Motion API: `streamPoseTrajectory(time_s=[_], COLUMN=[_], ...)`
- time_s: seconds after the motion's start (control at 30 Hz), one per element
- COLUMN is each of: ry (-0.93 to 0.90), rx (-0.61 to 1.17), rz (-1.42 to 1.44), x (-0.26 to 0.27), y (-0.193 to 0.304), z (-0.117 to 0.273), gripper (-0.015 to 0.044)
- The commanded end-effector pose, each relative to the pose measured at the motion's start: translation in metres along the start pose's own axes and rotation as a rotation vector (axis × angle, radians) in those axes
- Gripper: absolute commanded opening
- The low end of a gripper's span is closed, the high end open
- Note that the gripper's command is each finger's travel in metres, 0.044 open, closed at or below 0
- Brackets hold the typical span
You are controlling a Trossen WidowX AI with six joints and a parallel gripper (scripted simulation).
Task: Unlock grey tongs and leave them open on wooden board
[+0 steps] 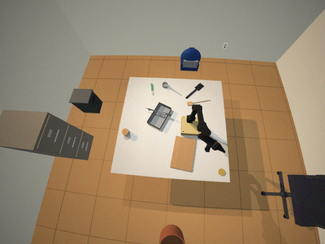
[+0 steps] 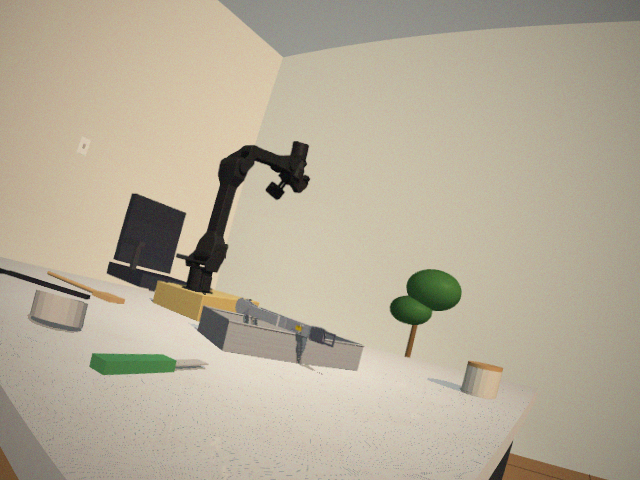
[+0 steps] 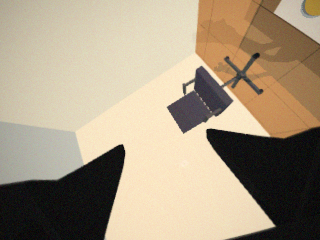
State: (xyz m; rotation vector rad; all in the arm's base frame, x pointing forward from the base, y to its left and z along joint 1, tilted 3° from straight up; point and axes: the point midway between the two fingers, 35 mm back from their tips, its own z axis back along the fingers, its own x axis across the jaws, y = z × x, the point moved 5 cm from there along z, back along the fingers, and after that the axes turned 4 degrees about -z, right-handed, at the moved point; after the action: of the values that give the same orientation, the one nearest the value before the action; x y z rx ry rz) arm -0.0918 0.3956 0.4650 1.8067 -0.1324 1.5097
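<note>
The long grey metal tongs (image 2: 289,322) looked smooth with a dull sheen, as did the grey rectangular roasting tin (image 2: 268,343). The tan rectangular wooden board (image 1: 183,153) showed fine matt grain. The white speckled surface (image 2: 258,413) seemed slightly rough, perhaps stone.

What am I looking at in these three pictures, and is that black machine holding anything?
The black machine is a jointed robot arm bolted to a yellow block on a white table. One picture looks down from the ceiling, one from the table's edge, and one from a camera on the arm's wrist, which now faces the wall and an office chair. Its tool, two dark fingers, stands open and holds nothing. On the table lie grey tongs across a roasting tin, a wooden board, some utensils and small pots.
</note>
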Motion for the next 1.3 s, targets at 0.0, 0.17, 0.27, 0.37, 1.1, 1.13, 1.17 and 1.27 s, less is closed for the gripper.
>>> streamPoseTrajectory(time_s=[0.0,0.17,0.27,0.37,1.1,1.13,1.17,1.27], ry=[-0.001,-0.020,-0.033,-0.047,-0.007,0.004,0.017,0.072], rx=[-0.007,-0.107,-0.236,-0.320,-0.818,-0.850,-0.888,-1.014], rz=[0.002,0.029,0.060,0.065,0.133,0.135,0.138,0.140], x=[0.000,0.003,0.006,0.007,-0.008,-0.010,-0.013,-0.025], y=[-0.002,-0.030,-0.065,-0.086,-0.190,-0.195,-0.201,-0.219], z=[0.001,0.019,0.043,0.062,0.203,0.213,0.225,0.267], gripper=[0.0426,0.0440,0.0440,0.0440,0.0440,0.0440,0.0440,0.0440])
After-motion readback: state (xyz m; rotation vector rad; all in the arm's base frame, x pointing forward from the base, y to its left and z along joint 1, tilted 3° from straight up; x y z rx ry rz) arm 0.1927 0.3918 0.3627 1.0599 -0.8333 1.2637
